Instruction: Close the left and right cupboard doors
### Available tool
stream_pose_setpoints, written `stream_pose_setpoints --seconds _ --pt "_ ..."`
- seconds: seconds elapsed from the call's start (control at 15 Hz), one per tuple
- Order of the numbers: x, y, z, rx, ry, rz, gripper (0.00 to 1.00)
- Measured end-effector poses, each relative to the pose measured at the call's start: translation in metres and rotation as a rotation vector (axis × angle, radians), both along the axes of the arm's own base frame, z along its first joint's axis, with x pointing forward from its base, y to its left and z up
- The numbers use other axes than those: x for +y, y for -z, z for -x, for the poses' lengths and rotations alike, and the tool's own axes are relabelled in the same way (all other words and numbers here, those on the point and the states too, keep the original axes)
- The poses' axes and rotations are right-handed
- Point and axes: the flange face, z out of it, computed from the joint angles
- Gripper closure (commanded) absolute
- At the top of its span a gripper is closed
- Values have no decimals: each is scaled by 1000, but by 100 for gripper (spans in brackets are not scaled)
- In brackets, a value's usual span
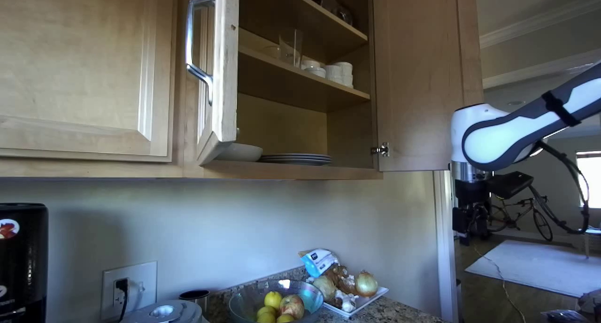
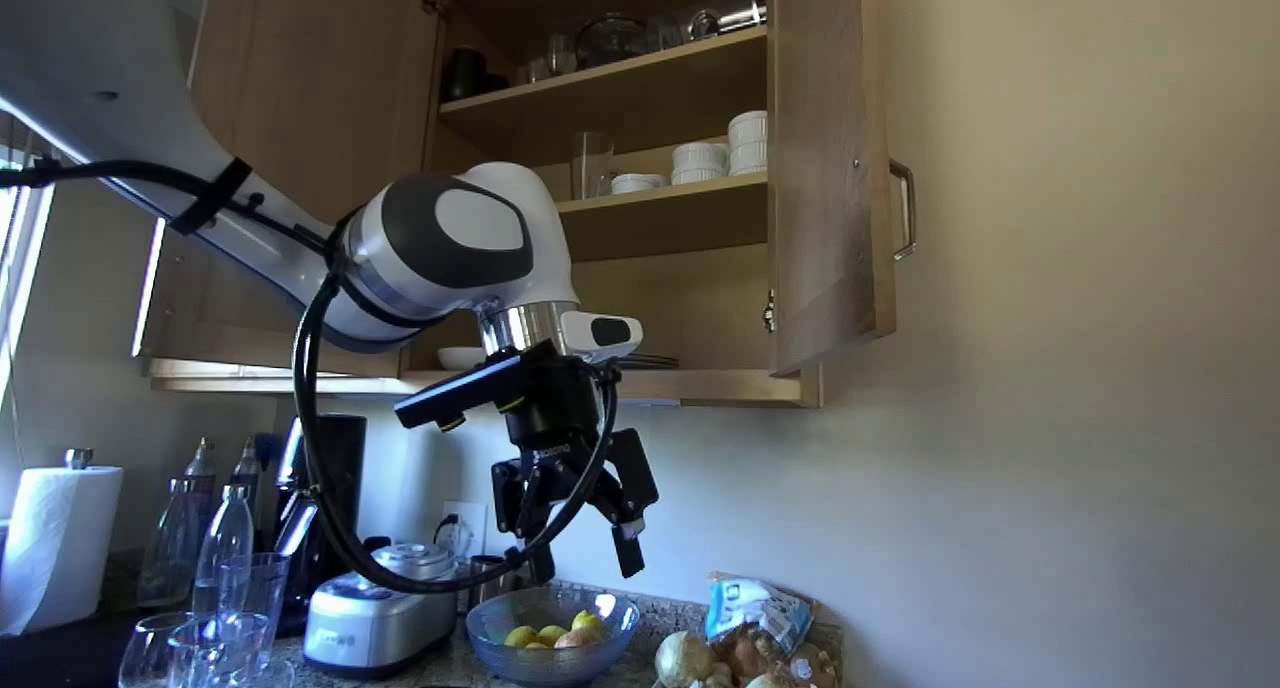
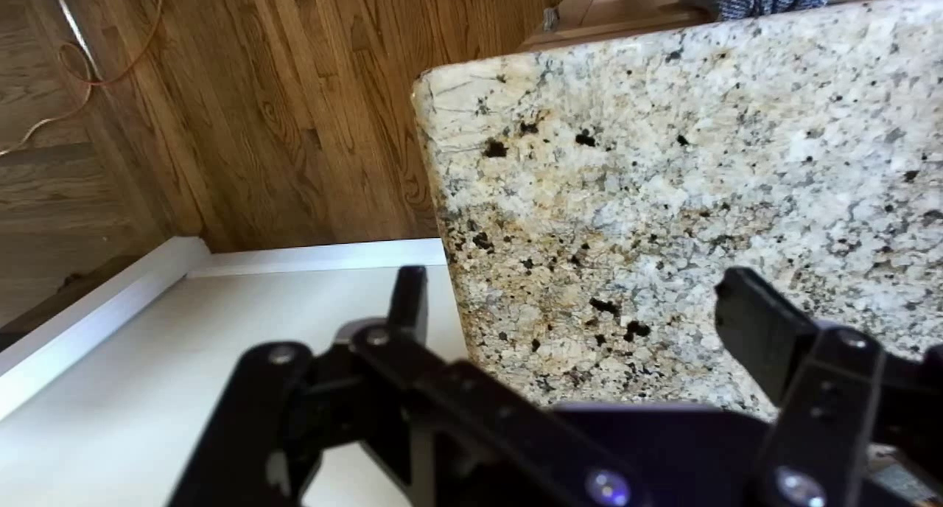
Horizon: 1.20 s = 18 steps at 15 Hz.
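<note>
The left cupboard door stands open; in an exterior view I see its worn edge [image 1: 225, 79] and silver bar handle [image 1: 199, 46], and in an exterior view its inner face [image 2: 310, 98], partly behind my arm. The right cupboard door also stands open, its inner face showing in both exterior views [image 1: 418, 74] [image 2: 825, 168]. Its handle [image 2: 904, 211] shows on the outer side; it is hidden in an exterior view. My gripper [image 2: 585, 558] hangs pointing down, below the cupboard's bottom level, touching neither door. In the wrist view the gripper [image 3: 571, 293] is open and empty.
A broad closed door [image 1: 80, 69] of the same wood is beside the cupboard. Shelves hold white ramekins [image 2: 700, 158] and glassware. Below are a glass fruit bowl [image 2: 550, 633], onions [image 1: 366, 284], a blender base [image 2: 380, 608] and drinking glasses [image 2: 215, 638]. Granite counter [image 3: 663, 197] lies under the gripper.
</note>
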Motion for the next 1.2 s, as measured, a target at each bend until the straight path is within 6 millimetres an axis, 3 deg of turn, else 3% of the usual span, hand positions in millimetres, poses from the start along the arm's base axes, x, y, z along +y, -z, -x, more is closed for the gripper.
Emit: stream_pose_setpoints --seconds 0.27,0.53,1.2 --pt "31 -10 -7 -27 -89 -18 0" --pt "74 -32 -6 -84 -217 -43 0" --pt "189 -84 45 -249 -651 -100 0"
